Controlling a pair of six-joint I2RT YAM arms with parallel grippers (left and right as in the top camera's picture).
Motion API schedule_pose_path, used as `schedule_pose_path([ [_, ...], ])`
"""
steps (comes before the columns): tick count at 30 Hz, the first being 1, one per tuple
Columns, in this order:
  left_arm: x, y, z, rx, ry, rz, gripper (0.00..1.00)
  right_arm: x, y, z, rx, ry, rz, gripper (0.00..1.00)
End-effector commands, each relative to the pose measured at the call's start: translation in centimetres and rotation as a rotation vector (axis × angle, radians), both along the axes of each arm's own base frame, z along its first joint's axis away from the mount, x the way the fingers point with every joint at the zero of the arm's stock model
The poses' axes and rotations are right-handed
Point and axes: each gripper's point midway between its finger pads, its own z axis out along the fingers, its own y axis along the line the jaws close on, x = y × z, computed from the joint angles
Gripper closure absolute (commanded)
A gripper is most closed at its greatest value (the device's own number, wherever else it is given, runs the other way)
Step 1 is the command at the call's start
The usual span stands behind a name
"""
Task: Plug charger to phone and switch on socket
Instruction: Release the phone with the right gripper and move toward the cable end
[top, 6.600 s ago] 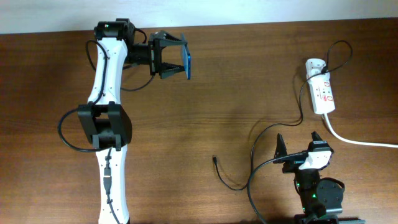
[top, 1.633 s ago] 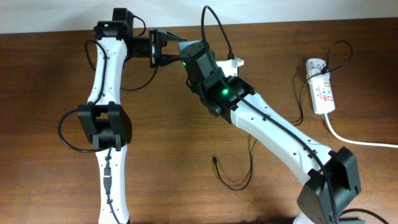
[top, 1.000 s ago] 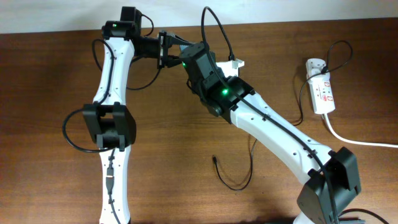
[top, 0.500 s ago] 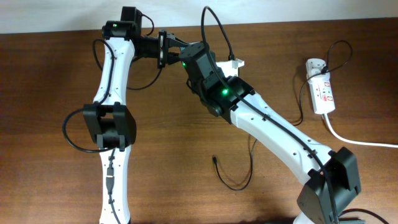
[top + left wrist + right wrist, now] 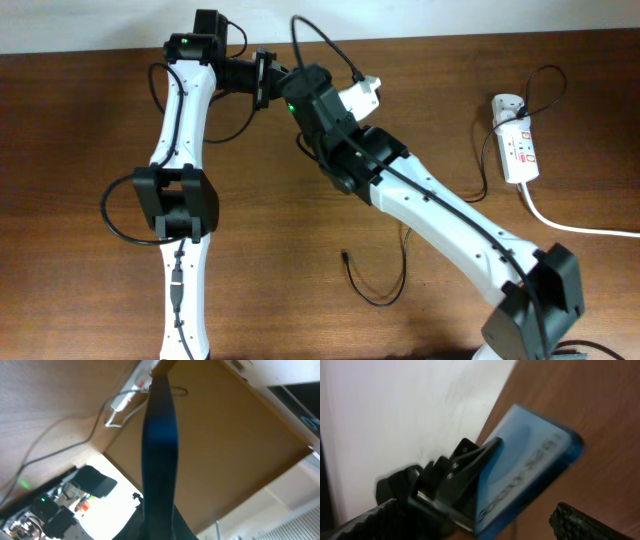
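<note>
The left gripper (image 5: 263, 78) is clamped on the phone (image 5: 530, 465). The right gripper (image 5: 475, 522), fingers spread wide, faces the screen just ahead. The charger (image 5: 372, 292) lies well behind both grippers.

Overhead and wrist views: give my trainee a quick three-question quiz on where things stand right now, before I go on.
1. True or false: the charger plug tip is already plugged into the phone.
2. Pick one. The phone is: A lying flat on the wood, B clamped in the left gripper, C standing against the wall.
3. Fill in: the body of the socket is ___ in colour.
Key: 1 false; 2 B; 3 white.
</note>
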Motion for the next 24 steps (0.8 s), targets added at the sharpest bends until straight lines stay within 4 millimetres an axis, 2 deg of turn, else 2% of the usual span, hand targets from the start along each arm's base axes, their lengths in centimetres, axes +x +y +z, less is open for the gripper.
schedule_pose_path([
  [1,1.5,1.3,0.3,0.042,-0.159,0.025,1.00,-1.5,-1.8,5.2,-0.268,-0.138,0.174,0.02],
  [4,1.8,2.2,0.4,0.041,-0.318,0.007,1.00,-2.8,-6.0,5.7,-0.378,-0.079,0.268,0.02],
  [5,2.2,2.9,0.4,0.043,-0.470,-0.012,1.00,-3.4,-7.7,5.4,-0.425,-0.046,0.337,0.02],
  [6,2.2,3.2,0.5,0.036,-0.543,-0.023,1.00,-3.8,-9.1,4.9,-0.461,-0.015,0.393,0.02],
  [8,1.8,3.4,2.2,-0.067,-0.692,-0.046,1.00,-5.2,-12.9,2.3,-0.539,0.109,0.519,0.02],
  [9,1.3,3.3,3.7,-0.164,-0.776,-0.057,1.00,-6.5,-15.6,0.2,-0.568,0.228,0.547,0.02],
  [10,1.1,3.3,4.2,-0.197,-0.824,-0.061,1.00,-7.5,-17.2,-1.0,-0.573,0.316,0.544,0.02],
  [11,1.1,3.3,4.2,-0.194,-0.856,-0.064,1.00,-8.4,-18.1,-1.8,-0.571,0.375,0.544,0.02],
  [12,1.3,3.3,3.5,-0.150,-0.903,-0.074,1.00,-10.0,-18.8,-3.1,-0.586,0.463,0.584,0.01],
  [15,1.3,3.9,0.4,0.060,-0.902,-0.124,1.00,-13.2,-18.8,-5.0,-0.645,0.592,0.746,0.02],
  [17,0.7,5.0,-1.2,0.251,-0.899,-0.190,1.00,-14.0,-18.9,-6.0,-0.641,0.657,0.765,0.02],
  [19,0.4,7.3,-0.8,0.486,-0.917,-0.243,1.00,-13.9,-18.9,-7.1,-0.640,0.677,0.771,0.01],
  [22,1.0,11.2,0.7,0.783,-0.917,-0.203,1.00,-14.4,-18.4,-9.1,-0.619,0.703,0.829,0.02],
  [24,1.2,12.1,1.4,0.841,-0.894,-0.161,1.00,-15.8,-17.0,-11.1,-0.549,0.718,0.927,0.01],
])
